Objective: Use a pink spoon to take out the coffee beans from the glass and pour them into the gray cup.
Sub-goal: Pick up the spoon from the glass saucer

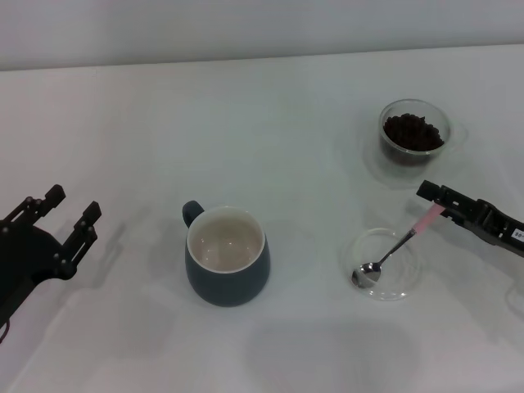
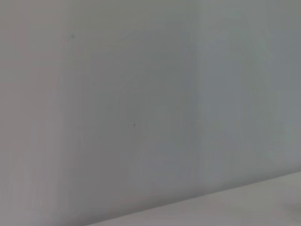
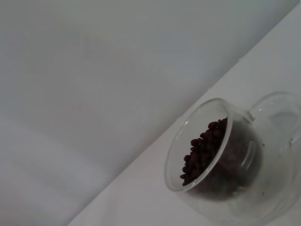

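The pale handle of the pink spoon (image 1: 401,242) is by the open right gripper (image 1: 435,205), its steel bowl lying in a clear saucer (image 1: 385,264) on the white table (image 1: 286,115). Coffee beans (image 1: 413,131) are heaped in the glass (image 1: 414,133) beyond; the gray cup (image 1: 227,255) is seen centre. The left gripper (image 1: 72,210) is parked, fingers apart.

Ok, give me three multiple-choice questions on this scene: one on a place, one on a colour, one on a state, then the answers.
1. Where does the pink spoon's bowl rest?
A. in the gray cup
B. on the clear saucer
C. in the glass

2. What colour is the gray cup's inside?
A. cream-white
B. black
C. pink

3. What state is the left pincer in?
A. shut on the spoon
B. open, holding nothing
C. shut on the cup

Answers:
1 B, the bowl lies on the clear saucer.
2 A, the inside shows pale cream and empty.
3 B, its fingers stand apart, far left of the cup.
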Controlling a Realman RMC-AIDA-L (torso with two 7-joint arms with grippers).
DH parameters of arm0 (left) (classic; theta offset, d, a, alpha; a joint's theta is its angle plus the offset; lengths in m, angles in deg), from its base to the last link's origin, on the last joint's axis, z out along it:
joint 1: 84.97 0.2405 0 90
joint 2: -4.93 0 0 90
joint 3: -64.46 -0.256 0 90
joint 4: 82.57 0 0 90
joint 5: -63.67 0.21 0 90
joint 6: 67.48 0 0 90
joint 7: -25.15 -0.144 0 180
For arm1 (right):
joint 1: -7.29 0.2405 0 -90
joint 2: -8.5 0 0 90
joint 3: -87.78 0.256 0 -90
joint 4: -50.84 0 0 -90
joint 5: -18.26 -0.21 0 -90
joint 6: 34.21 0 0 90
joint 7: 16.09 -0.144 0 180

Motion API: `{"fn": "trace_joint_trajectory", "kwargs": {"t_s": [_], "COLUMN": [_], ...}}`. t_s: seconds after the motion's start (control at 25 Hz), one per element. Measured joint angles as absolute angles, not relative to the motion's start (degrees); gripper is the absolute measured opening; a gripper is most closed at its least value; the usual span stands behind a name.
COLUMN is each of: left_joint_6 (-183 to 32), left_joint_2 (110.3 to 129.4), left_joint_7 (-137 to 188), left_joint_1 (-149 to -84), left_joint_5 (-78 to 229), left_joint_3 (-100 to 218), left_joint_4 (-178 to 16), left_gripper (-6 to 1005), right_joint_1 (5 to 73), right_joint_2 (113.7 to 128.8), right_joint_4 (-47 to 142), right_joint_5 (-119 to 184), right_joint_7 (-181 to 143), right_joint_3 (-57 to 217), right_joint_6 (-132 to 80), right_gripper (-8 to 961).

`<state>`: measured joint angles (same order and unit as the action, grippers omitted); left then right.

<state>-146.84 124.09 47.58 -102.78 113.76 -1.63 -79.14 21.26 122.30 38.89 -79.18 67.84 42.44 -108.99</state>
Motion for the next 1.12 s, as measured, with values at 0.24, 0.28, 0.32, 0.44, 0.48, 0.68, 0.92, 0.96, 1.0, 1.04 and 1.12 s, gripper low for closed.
{"fn": "trace_joint_trajectory", "kwargs": {"t_s": [0.24, 0.28, 0.32, 0.44, 0.48, 0.68, 0.92, 0.96, 1.0, 1.04, 1.12], "left_joint_6": [-146.79, -146.78, -146.77, -146.75, -146.75, -146.75, -146.7, -146.69, -146.69, -146.68, -146.65], "left_joint_2": [124.04, 124.03, 124.03, 124.02, 124.03, 124.02, 124.02, 124.02, 124.02, 124.02, 124.03], "left_joint_7": [47.55, 47.53, 47.51, 47.47, 47.47, 47.47, 47.47, 47.47, 47.47, 47.47, 47.47], "left_joint_1": [-102.68, -102.65, -102.65, -102.64, -102.64, -102.63, -102.68, -102.7, -102.72, -102.72, -102.72], "left_joint_5": [113.77, 113.77, 113.77, 113.77, 113.77, 113.77, 113.68, 113.67, 113.67, 113.67, 113.67], "left_joint_3": [-1.63, -1.64, -1.63, -1.63, -1.64, -1.63, -1.63, -1.63, -1.64, -1.64, -1.63], "left_joint_4": [-79.14, -79.14, -79.14, -79.14, -79.14, -79.14, -79.13, -79.14, -79.14, -79.14, -79.14], "left_gripper": [544, 544, 544, 543, 542, 540, 539, 539, 539, 539, 539], "right_joint_1": [21.37, 21.35, 21.34, 21.37, 21.39, 21.42, 21.53, 21.54, 21.54, 21.54, 21.54], "right_joint_2": [122.39, 122.4, 122.4, 122.44, 122.51, 122.68, 122.67, 122.66, 122.66, 122.66, 122.67], "right_joint_4": [38.89, 38.89, 38.89, 38.89, 38.89, 38.89, 38.89, 38.89, 38.89, 38.85, 38.71], "right_joint_5": [-78.83, -78.82, -78.81, -78.79, -78.78, -78.76, -78.76, -78.76, -78.76, -78.76, -78.77], "right_joint_7": [68.14, 68.25, 68.3, 68.19, 68.09, 67.94, 67.99, 68.01, 68.07, 68.13, 68.25], "right_joint_3": [42.93, 42.98, 43.0, 42.8, 42.71, 42.56, 42.52, 42.52, 42.52, 42.52, 42.49], "right_joint_6": [-108.72, -108.61, -108.47, -107.49, -107.08, -106.31, -106.37, -106.38, -106.41, -106.46, -106.62], "right_gripper": [801, 772, 742, 654, 643, 589, 512, 496, 480, 463, 398]}}
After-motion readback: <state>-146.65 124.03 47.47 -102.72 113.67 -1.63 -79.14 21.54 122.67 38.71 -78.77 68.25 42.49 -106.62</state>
